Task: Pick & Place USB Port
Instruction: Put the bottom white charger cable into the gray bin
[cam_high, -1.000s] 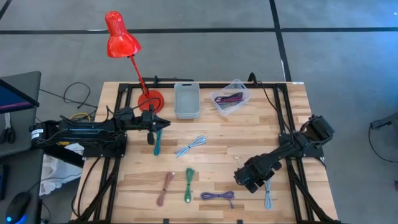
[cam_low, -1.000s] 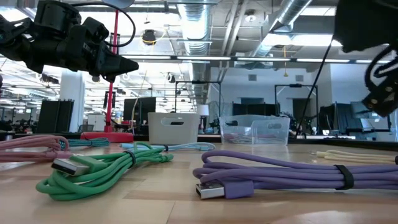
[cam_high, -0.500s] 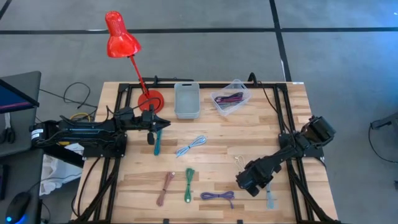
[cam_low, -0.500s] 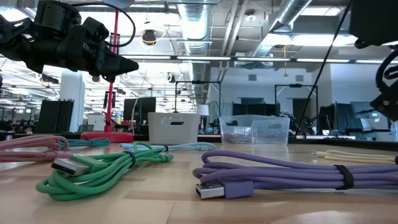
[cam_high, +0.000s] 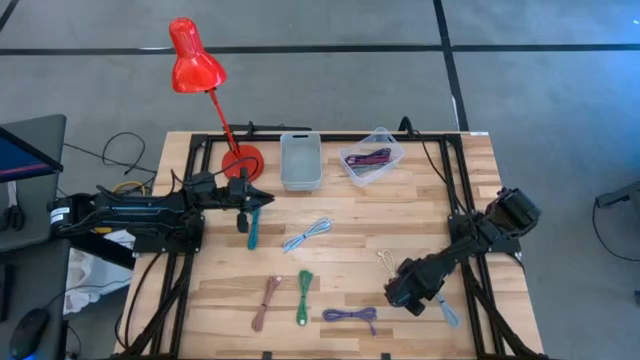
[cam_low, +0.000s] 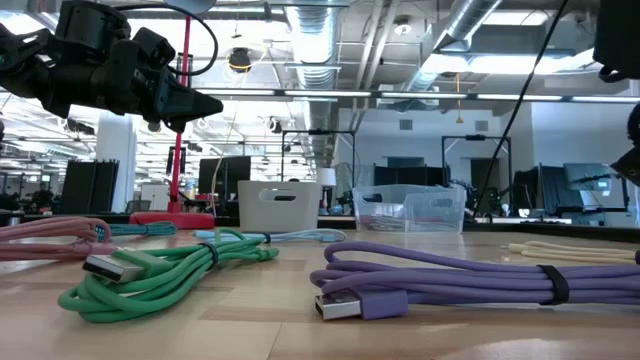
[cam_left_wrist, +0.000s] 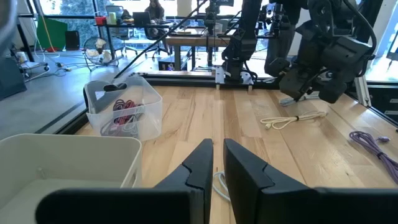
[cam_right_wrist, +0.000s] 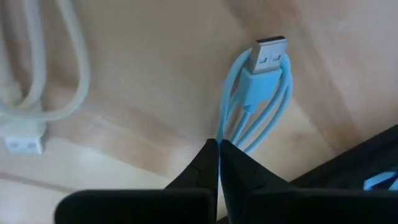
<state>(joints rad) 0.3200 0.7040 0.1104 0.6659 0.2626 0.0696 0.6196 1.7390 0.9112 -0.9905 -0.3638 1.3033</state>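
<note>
Right gripper (cam_high: 413, 296) sitting low at front-right of table (cam_high: 350, 240), fingers (cam_right_wrist: 208, 163) pinched together on light blue USB cable (cam_right_wrist: 255, 106). In right wrist view, cable loops hanging from between the fingertips, USB-A plug pointing away from gripper, wood underneath. In high view, tail of same cable (cam_high: 446, 312) trailing toward front-right edge, just beside gripper. Cream cable (cam_high: 385, 259) lying near, slightly behind it; also showing in right wrist view (cam_right_wrist: 37, 74).

Left gripper (cam_high: 252, 200) hovering at left-rear of table, fingers (cam_left_wrist: 205, 163) nearly closed w/ narrow gap, gripping nothing. Pointing across table in left wrist view, grey bin (cam_left_wrist: 68, 158) close beside it.

Resting on table: teal cable (cam_high: 253, 229) below left gripper, 2nd light blue cable (cam_high: 308, 234) mid-table, pink cable (cam_high: 266, 301), green cable (cam_high: 304, 296), purple cable (cam_high: 351, 315) along front. Grey bin (cam_high: 300, 160) and clear box (cam_high: 371, 156) at rear edge, apart; clear box holding red/purple cables. Red lamp (cam_high: 195, 62) standing at rear-left, base on table.

In low view, green cable (cam_low: 170, 275) and purple cable (cam_low: 440, 280) closest to camera, pink cable (cam_low: 45, 240) at far left.
</note>
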